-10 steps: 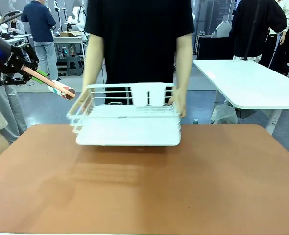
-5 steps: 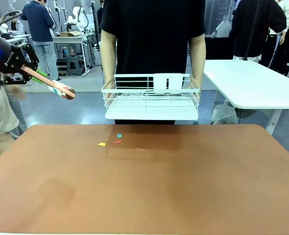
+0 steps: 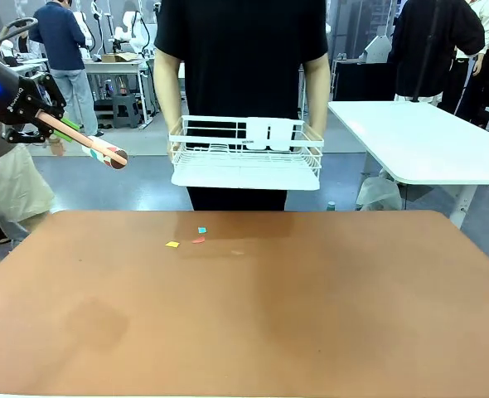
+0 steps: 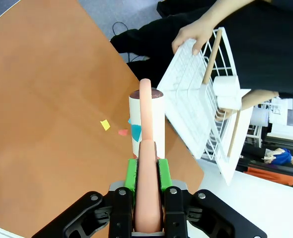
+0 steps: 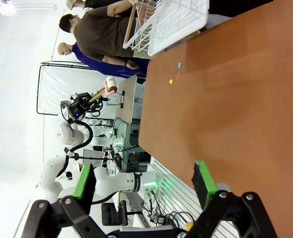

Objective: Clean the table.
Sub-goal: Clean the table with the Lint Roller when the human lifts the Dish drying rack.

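- The table [image 3: 327, 315] has a smooth, matte reddish-brown top with rounded corners.
- Three small paper bits lie on it close together, near its far edge and left of the middle.
- The yellow scrap [image 3: 172, 245] is leftmost.
- The red scrap [image 3: 198, 240] lies just right of it.
- The blue scrap [image 3: 201, 230] lies just behind the red one.

Small scraps [image 3: 198, 240], perhaps paper, lie on the table [image 3: 311, 315], before the held rack [image 3: 244, 172].

1 brown table [image 3: 327, 323], 1 white table [image 3: 427, 137], 1 wire rack [image 3: 244, 172], 1 lint roller [image 3: 95, 148]. Paper bits x3: 1 yel. [image 3: 172, 245], 1 teal [image 3: 201, 230], 1 red [image 3: 198, 240].
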Robot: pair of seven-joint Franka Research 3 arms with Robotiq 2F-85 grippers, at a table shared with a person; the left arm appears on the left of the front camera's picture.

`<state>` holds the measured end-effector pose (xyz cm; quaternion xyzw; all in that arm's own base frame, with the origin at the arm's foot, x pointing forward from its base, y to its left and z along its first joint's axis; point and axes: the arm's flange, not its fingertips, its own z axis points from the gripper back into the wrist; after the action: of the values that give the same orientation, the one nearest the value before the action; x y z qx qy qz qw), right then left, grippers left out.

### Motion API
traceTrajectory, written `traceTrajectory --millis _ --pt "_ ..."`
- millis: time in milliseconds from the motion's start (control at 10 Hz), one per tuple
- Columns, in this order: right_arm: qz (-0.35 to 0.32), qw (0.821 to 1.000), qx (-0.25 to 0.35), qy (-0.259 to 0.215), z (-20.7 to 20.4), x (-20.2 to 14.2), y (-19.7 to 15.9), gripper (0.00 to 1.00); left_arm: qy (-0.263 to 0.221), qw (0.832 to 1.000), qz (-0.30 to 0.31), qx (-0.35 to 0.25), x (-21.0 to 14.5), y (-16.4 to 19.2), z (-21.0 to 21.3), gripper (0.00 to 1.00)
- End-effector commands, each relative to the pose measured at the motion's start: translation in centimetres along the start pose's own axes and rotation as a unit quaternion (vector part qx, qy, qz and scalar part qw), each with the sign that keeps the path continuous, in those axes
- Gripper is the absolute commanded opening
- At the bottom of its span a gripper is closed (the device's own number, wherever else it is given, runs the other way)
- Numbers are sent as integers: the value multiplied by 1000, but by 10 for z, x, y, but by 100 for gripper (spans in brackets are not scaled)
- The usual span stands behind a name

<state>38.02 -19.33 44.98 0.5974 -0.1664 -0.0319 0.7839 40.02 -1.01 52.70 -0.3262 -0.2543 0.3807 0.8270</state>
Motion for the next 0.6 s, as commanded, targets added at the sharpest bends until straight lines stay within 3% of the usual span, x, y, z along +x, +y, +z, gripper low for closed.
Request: traceTrajectory --millis 0,100,200,300,500 --pt "12 1000 10 -2 0 1 2 100 -2 1000 3 0 -1 -1 0 4" --pt "12 1000 10 -2 0 1 2 100 -2 1000 3 0 -1 -1 0 4" --pt "12 1000 10 -2 0 1 2 100 0 1000 0 0 0 0 0 21" --pt "12 1000 10 -2 0 1 2 100 11 998 -63 23 11 -18 3 21" --pt "12 1000 10 -2 0 1 2 100 56 978 -180 91 31 -46 -8 21"
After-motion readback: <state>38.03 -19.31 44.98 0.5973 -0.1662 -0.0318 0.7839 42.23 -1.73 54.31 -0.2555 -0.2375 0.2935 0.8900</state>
